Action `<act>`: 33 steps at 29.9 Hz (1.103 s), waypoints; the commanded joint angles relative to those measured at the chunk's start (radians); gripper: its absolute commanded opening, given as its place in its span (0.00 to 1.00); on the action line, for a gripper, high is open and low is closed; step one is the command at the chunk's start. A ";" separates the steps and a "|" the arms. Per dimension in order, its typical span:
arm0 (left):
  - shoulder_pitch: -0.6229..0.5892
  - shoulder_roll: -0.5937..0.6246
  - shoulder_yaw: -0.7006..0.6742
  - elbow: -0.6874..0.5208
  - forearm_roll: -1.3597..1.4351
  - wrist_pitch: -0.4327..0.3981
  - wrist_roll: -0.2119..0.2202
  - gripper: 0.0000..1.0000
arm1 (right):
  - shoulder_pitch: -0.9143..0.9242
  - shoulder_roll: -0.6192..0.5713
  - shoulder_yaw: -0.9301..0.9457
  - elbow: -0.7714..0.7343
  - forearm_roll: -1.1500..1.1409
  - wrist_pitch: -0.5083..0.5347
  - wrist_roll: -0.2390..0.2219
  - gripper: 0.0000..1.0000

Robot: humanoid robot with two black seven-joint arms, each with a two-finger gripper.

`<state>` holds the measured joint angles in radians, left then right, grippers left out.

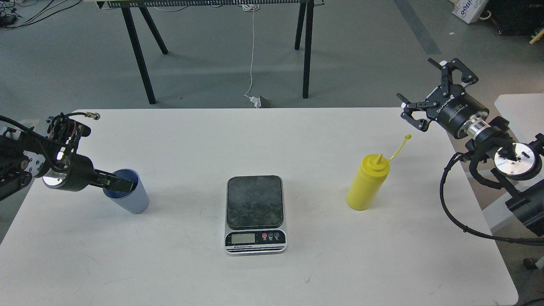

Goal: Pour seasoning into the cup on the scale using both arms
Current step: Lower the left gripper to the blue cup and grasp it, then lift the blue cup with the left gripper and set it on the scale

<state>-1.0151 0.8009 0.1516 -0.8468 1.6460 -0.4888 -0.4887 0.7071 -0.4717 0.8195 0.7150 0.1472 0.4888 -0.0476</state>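
one scale (pixel 255 214) at lower centre; left claw (pixel 121 184) grips one cup's (pixel 131 200) rim at left; right claw (pixel 427 95) spread open, above-right of one yellow bottle (pixel 367 187).

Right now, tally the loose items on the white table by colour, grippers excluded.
Yellow: 1, the squeeze bottle, upright, right of the scale.
Pale blue: 1, the cup, at the left gripper, which has a finger reaching inside its rim.
Dark and silver: 1, the scale, platform bare.
Total: 3.
The right gripper is open, above and right of the bottle.
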 commanded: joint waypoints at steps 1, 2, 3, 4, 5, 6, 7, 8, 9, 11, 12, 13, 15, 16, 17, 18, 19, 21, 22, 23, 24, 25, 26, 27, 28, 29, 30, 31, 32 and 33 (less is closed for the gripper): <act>0.010 0.003 0.000 0.000 0.026 0.000 0.000 0.76 | -0.003 -0.001 0.001 0.000 0.000 0.000 0.000 0.99; 0.010 0.003 0.000 0.000 0.028 0.000 0.000 0.74 | -0.003 -0.001 0.001 0.000 0.000 0.000 0.000 0.99; 0.010 0.004 0.000 0.000 0.028 0.000 0.000 0.72 | -0.005 -0.001 0.001 0.000 0.000 0.000 0.000 0.99; 0.012 0.004 0.000 0.000 0.028 0.000 0.000 0.71 | -0.005 -0.001 0.003 0.000 0.000 0.000 0.000 0.99; 0.012 0.008 0.000 0.000 0.028 0.000 0.000 0.70 | -0.005 -0.001 0.003 0.000 0.000 0.000 0.000 0.99; 0.012 0.008 0.000 0.000 0.026 0.000 0.000 0.68 | -0.005 0.001 0.003 0.000 0.000 0.000 0.000 0.99; 0.012 0.008 0.000 0.000 0.026 0.000 0.000 0.67 | -0.005 -0.001 0.003 0.000 0.000 0.000 0.002 0.99; 0.012 0.008 0.000 0.000 0.026 0.000 0.000 0.67 | -0.005 -0.001 0.003 0.000 0.000 0.000 0.002 0.99; 0.010 0.008 0.000 0.000 0.026 0.000 0.000 0.66 | -0.005 -0.001 0.003 0.000 0.000 0.000 0.002 0.99; 0.010 0.008 0.000 0.000 0.026 0.000 0.000 0.64 | -0.006 -0.001 0.003 0.000 0.000 0.000 0.002 0.99; 0.009 0.008 -0.001 -0.002 0.026 0.000 0.000 0.61 | -0.006 -0.001 0.003 0.000 0.000 0.000 0.002 0.99; 0.009 0.006 -0.001 -0.002 0.025 0.000 0.000 0.57 | -0.006 -0.001 0.003 0.000 0.000 0.000 0.002 0.99; 0.009 0.006 -0.001 -0.002 0.021 0.000 0.000 0.53 | -0.006 -0.001 0.004 0.000 0.000 0.000 0.002 0.99; 0.007 0.004 -0.003 -0.002 0.018 0.000 0.000 0.52 | -0.009 -0.001 0.003 0.000 0.000 0.000 0.002 0.99; 0.007 0.004 -0.003 -0.002 0.017 0.000 0.000 0.49 | -0.012 -0.001 0.004 0.000 0.000 0.000 0.002 0.99; 0.004 0.004 -0.003 -0.002 0.015 0.000 0.000 0.49 | -0.012 -0.001 0.004 0.000 0.000 0.000 0.002 0.99; 0.003 0.004 -0.004 -0.002 0.015 0.000 0.000 0.48 | -0.012 -0.001 0.004 0.000 0.000 0.000 0.002 0.99; 0.001 0.004 -0.004 -0.003 0.017 0.000 0.000 0.41 | -0.012 -0.001 0.004 0.000 0.000 0.000 0.002 0.99; 0.000 0.004 -0.003 -0.003 0.017 0.000 0.000 0.32 | -0.012 -0.001 0.004 0.000 0.000 0.000 0.002 0.99; 0.000 0.003 -0.003 -0.003 0.017 0.000 0.000 0.26 | -0.014 0.001 0.004 0.000 0.000 0.000 0.003 0.99; -0.002 0.003 -0.003 -0.003 0.015 0.000 0.000 0.23 | -0.015 0.001 0.004 0.000 0.000 0.000 0.003 0.99; -0.002 0.003 -0.003 -0.003 0.018 0.000 0.000 0.20 | -0.015 -0.001 0.004 0.000 0.000 0.000 0.003 0.99; -0.002 0.003 -0.003 -0.003 0.021 0.000 0.000 0.17 | -0.017 -0.001 0.004 0.000 0.000 0.000 0.003 0.99; -0.002 0.003 -0.001 -0.003 0.023 0.000 0.000 0.11 | -0.017 -0.001 0.004 0.000 0.000 0.000 0.003 0.99; -0.002 0.003 -0.001 -0.003 0.023 0.000 0.000 0.08 | -0.015 -0.001 0.004 0.000 0.000 0.000 0.003 0.99; -0.002 0.004 -0.003 -0.003 0.025 0.000 0.000 0.07 | -0.017 -0.001 0.004 0.000 0.000 0.000 0.003 0.99; -0.003 0.006 -0.003 -0.003 0.025 0.000 0.000 0.05 | -0.017 0.001 0.004 0.000 0.000 0.000 0.003 0.99; -0.003 0.008 -0.003 -0.003 0.025 0.000 0.000 0.02 | -0.017 0.001 0.004 0.000 0.000 0.000 0.003 0.99; -0.005 0.008 -0.004 -0.003 0.018 0.000 0.000 0.00 | -0.017 0.001 0.004 0.000 0.002 0.000 0.003 0.99; -0.005 0.006 -0.006 -0.003 0.014 0.000 0.000 0.00 | -0.017 0.001 0.004 0.000 0.000 0.000 0.003 0.99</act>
<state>-1.0189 0.8063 0.1493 -0.8499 1.6694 -0.4887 -0.4887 0.6905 -0.4717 0.8239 0.7148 0.1473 0.4887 -0.0444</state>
